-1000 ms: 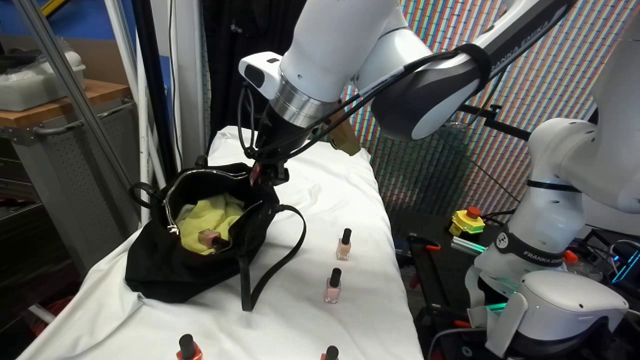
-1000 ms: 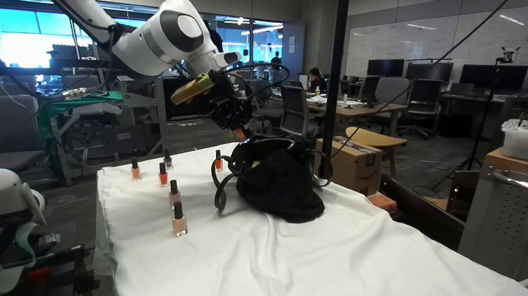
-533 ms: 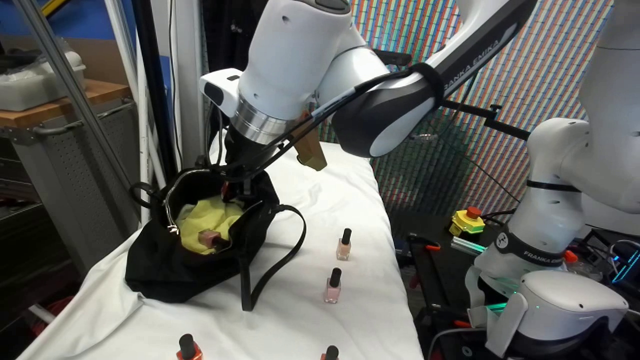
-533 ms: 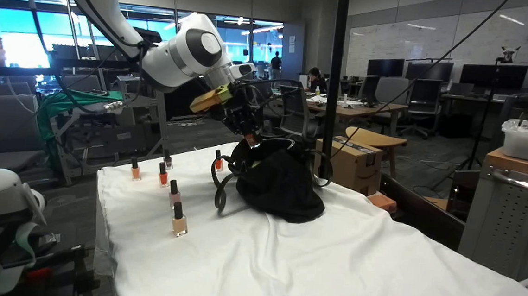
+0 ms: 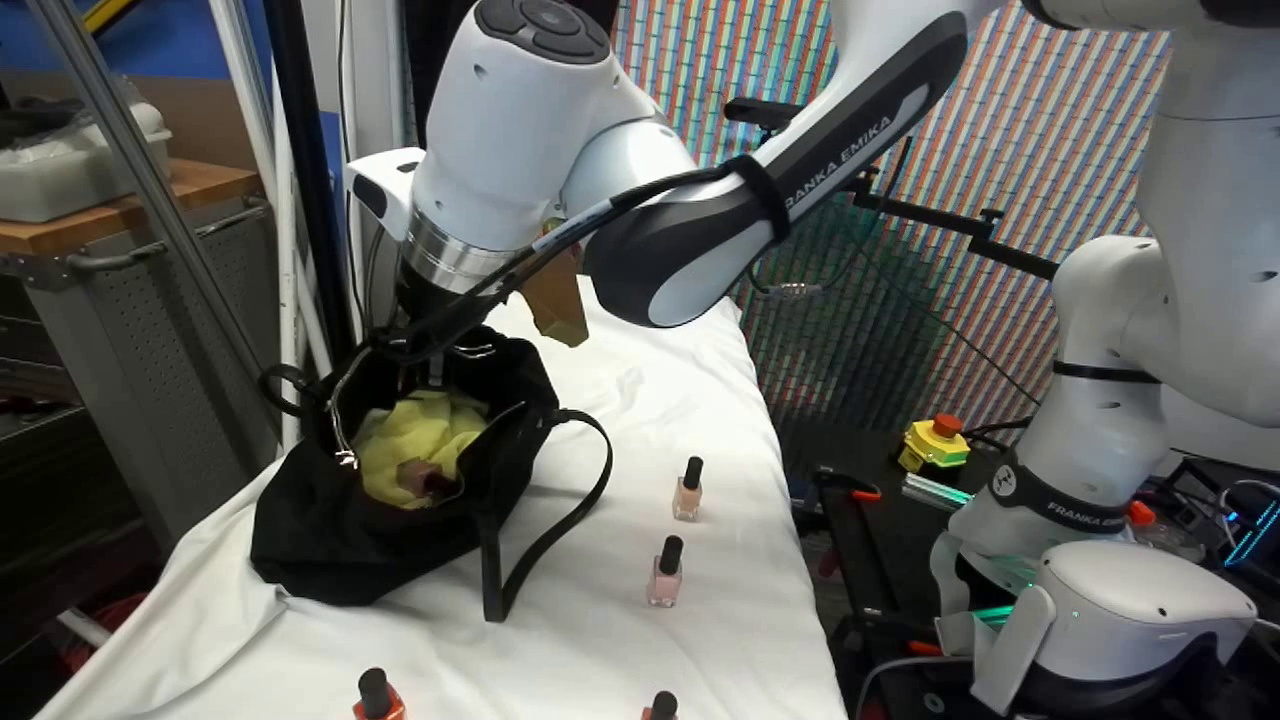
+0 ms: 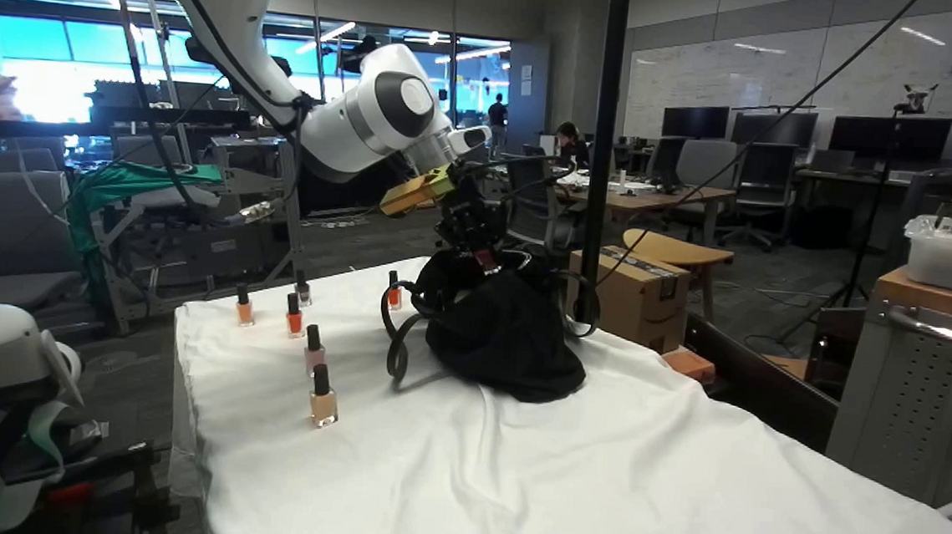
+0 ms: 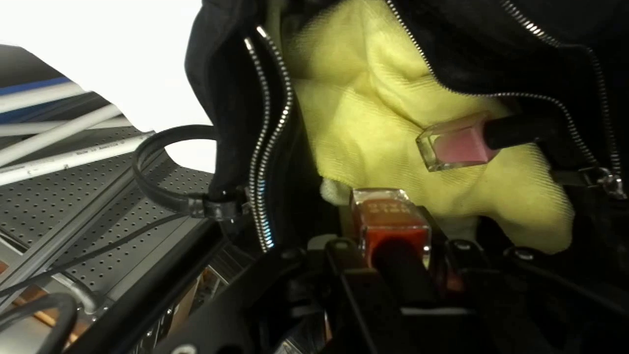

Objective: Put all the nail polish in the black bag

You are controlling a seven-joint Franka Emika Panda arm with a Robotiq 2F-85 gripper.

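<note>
The soft black bag stands open on the white-covered table, its yellow-green lining showing. It is also in an exterior view. A pink nail polish lies on the lining inside. My gripper is shut on a red-orange nail polish, cap towards the palm. In an exterior view this held bottle is at the bag's mouth. Upright on the table are a peach bottle, a mauve-pink bottle, a red bottle, an orange bottle, a dark-looking bottle and another red bottle.
Thin looped straps stick out from the bag's sides. A metal zip lines its mouth. A dark pole rises behind the bag. The white cloth is wrinkled, and the table edge drops off beside the bottles.
The gripper has moved over the bag and down into its mouth, carrying the red-orange bottle. The bag and the standing bottles have not moved.
</note>
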